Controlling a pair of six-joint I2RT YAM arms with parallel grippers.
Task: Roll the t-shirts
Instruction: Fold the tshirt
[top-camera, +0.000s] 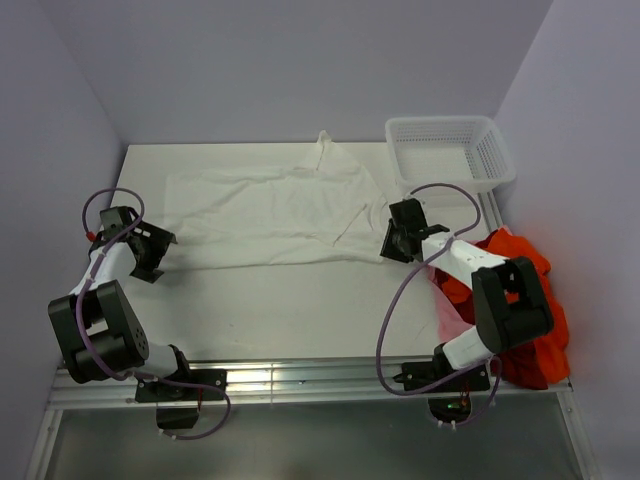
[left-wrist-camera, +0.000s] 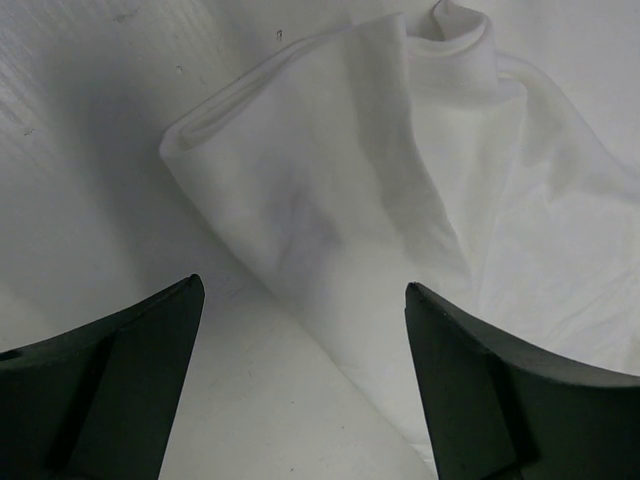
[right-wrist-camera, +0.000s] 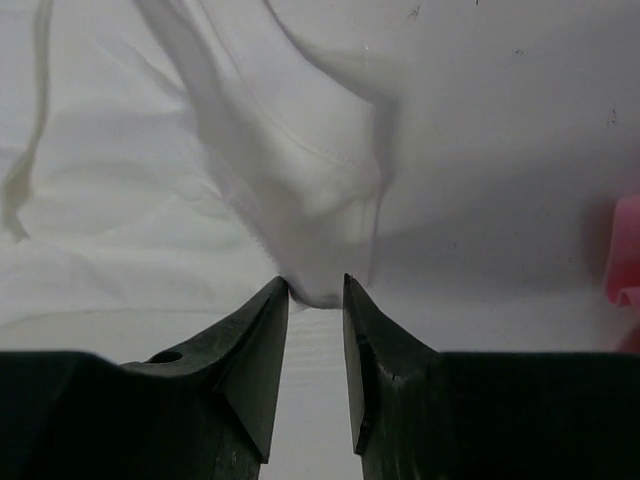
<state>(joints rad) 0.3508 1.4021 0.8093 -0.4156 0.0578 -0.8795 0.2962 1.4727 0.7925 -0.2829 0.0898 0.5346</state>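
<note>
The right hand (right-wrist-camera: 316, 290) was nearly closed, about to pinch only a thin corner of the white t-shirt (top-camera: 270, 210), which lay spread across the worktop (top-camera: 300, 310); that sliver could slip free. The left hand (left-wrist-camera: 305, 290) gaped empty beside its other end, so the roll might skew.

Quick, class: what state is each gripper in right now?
Left gripper: open, holding nothing.
Right gripper: partly open, closing on the white shirt.

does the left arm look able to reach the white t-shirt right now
Probably yes: the open left gripper faces the folded end of the white t-shirt, with only bare table between.
</note>
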